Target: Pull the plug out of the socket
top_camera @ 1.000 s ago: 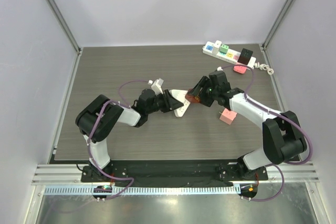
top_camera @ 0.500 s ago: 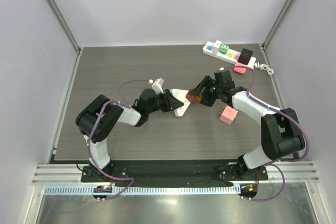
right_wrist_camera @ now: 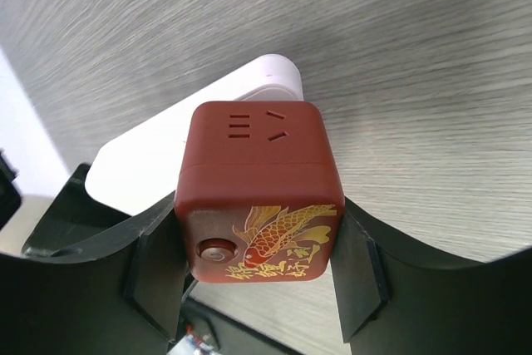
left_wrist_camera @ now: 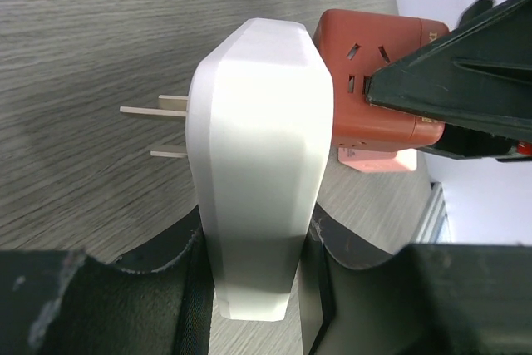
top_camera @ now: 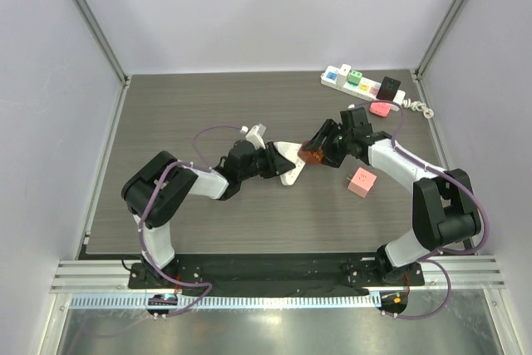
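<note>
Left gripper (top_camera: 270, 161), top camera: clamped on a white faceted plastic adapter (top_camera: 289, 160) at mid-table. Right gripper (top_camera: 320, 147): clamped on a red cube-shaped plastic socket block (top_camera: 311, 154), pressed against the adapter's right side. Both held over the dark wood-grain table (top_camera: 208, 106). Near the right forearm, lying flat: a pink plastic cube (top_camera: 361, 181). At the far right corner: a white power strip (top_camera: 363, 83) carrying coloured plugs.

Left wrist camera: black fingers (left_wrist_camera: 166, 288) tight on both flanks of the adapter's lower end. Three flat metal prongs (left_wrist_camera: 158, 108) projecting left, touching nothing. Red block against the opposite face, no gap discernible.

Right wrist camera: fingers closed on both sides of the red block. Gold fish print and round button facing the lens. Adapter directly behind, in contact.
</note>
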Robot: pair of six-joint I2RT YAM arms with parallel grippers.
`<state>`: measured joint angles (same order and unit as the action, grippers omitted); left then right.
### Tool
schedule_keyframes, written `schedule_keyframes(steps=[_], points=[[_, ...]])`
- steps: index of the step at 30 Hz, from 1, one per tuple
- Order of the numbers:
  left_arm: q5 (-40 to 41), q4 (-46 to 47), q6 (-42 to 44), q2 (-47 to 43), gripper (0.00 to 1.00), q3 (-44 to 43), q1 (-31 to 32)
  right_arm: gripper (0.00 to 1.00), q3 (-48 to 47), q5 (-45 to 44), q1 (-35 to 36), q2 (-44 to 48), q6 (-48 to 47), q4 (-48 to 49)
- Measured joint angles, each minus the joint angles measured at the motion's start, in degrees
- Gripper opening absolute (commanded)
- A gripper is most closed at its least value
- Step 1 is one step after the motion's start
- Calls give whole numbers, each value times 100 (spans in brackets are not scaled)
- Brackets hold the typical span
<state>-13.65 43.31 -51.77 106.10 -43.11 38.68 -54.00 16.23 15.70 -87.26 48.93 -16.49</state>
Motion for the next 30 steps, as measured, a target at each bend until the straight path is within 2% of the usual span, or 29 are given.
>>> schedule_keyframes(steps=[5, 8, 10, 13, 15, 18, 21, 25, 30], points=[[378, -256, 96, -72, 0, -155, 146, 1, -374, -645, 240, -2, -151, -380], [470, -256, 109, -131, 0, -170, 149, 1, -494, -688, 262, -2, -227, -433], [498, -267, 133, -157, 0, -170, 149, 1, -472, -483, 179, -2, -267, -367], [575, -358, 188, -168, 0, -173, 151, 1, -101, 284, -197, 2, -236, 87], [1010, -723, 260, -153, 0, -114, 66, 1, 201, 634, -527, 35, -297, 127], [1401, -815, 251, -140, 0, -63, -197, 1, 514, 876, -872, 61, -350, 52], [1602, -796, 249, -140, 0, -63, -334, 1, 586, 879, -907, 168, -527, -238], [1591, -754, 271, -127, 0, -63, -352, 1, 568, 632, -905, 636, -835, -573], [1064, -352, 245, 46, 0, -20, -516, 1, 546, 570, -1226, 1012, -1034, -647]])
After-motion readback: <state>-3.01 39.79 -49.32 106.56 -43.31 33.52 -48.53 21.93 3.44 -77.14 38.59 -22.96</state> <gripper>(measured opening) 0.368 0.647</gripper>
